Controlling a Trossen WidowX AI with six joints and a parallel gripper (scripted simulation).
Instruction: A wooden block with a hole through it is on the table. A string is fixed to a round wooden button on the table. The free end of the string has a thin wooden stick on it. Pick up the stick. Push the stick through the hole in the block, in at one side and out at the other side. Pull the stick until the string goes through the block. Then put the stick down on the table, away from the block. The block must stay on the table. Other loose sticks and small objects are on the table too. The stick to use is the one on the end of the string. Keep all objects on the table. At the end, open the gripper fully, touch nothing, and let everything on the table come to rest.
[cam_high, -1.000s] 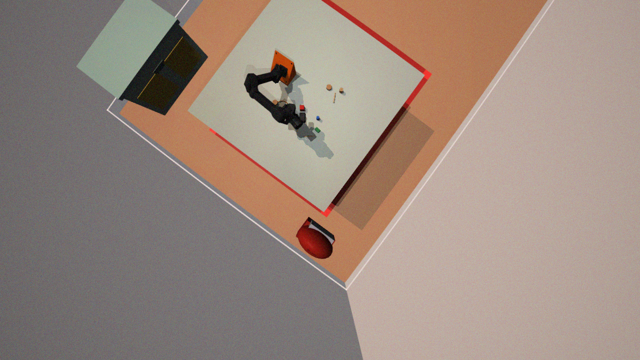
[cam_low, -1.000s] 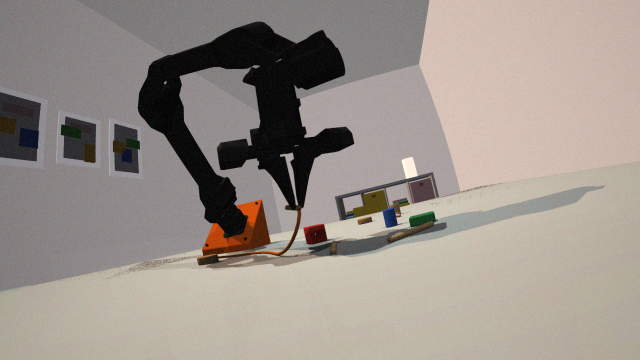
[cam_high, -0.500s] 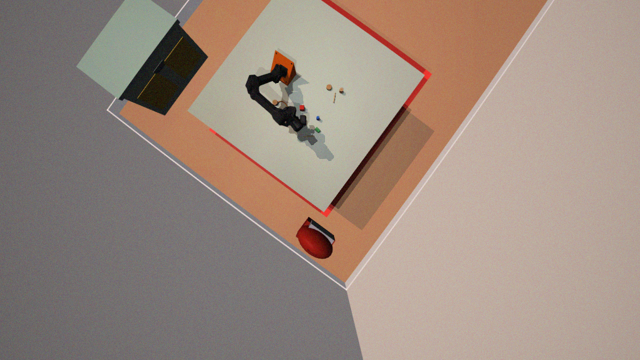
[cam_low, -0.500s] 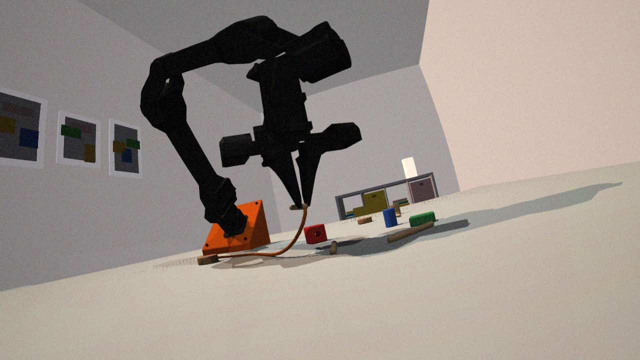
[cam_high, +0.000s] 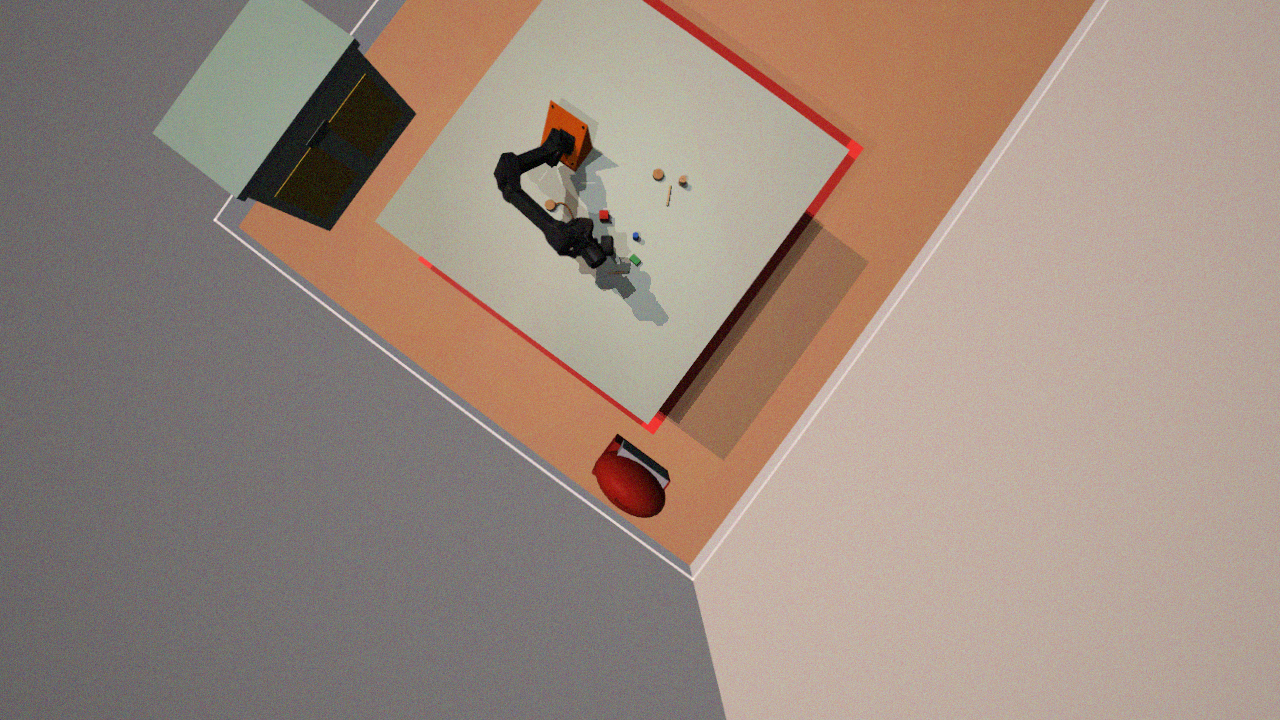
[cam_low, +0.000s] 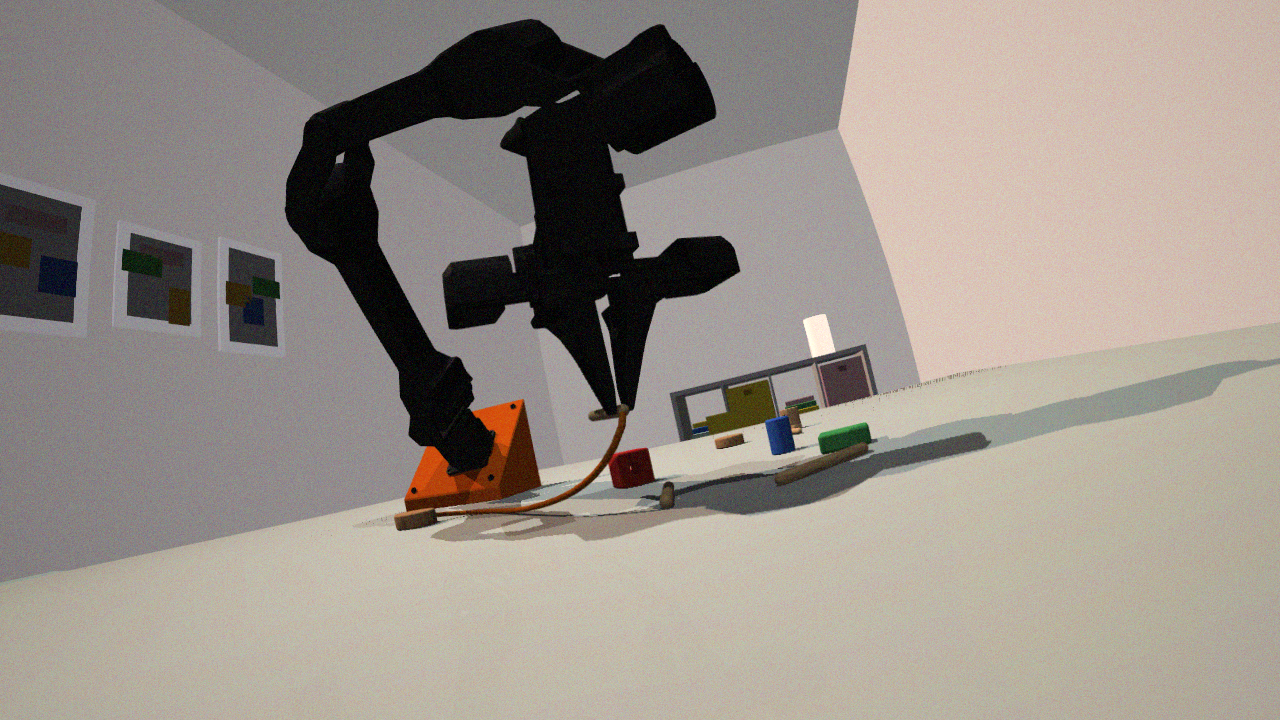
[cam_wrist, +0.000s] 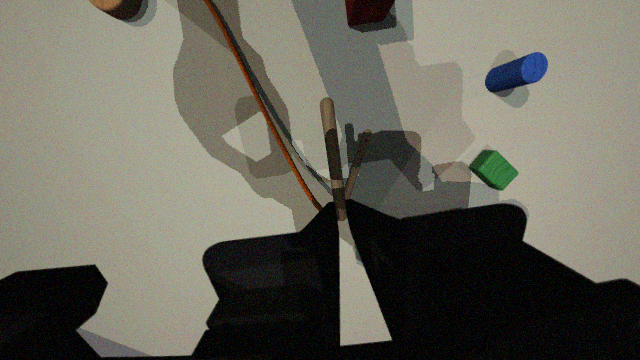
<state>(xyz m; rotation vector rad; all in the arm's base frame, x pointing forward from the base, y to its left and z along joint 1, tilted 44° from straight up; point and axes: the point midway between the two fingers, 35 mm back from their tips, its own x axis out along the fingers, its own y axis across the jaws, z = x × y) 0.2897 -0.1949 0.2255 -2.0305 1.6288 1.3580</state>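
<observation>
My gripper (cam_low: 623, 409) (cam_wrist: 340, 207) is shut on the wooden stick (cam_low: 598, 414) (cam_wrist: 327, 115) and holds it above the table, roughly level. It grips near the string end; the other end sticks out towards the top of the wrist view. The orange string (cam_low: 611, 456) (cam_wrist: 270, 122) hangs from there to the round wooden button (cam_high: 550, 205) (cam_low: 414, 519) (cam_wrist: 115, 5) on the table. The red block (cam_high: 604, 215) (cam_low: 619, 474) (cam_wrist: 369, 11) stands on the table; its hole shows in the exterior view. The stick is outside the block and apart from it.
Loose sticks (cam_low: 666, 495) (cam_low: 821, 465) (cam_wrist: 359, 160) lie below and beside the gripper. A green block (cam_high: 635, 259) (cam_low: 844, 437) (cam_wrist: 494, 170) and blue cylinder (cam_high: 636, 236) (cam_low: 779, 435) (cam_wrist: 534, 67) are near. Another stick (cam_high: 668, 195) and two wooden pieces (cam_high: 657, 174) (cam_high: 682, 180) lie farther off.
</observation>
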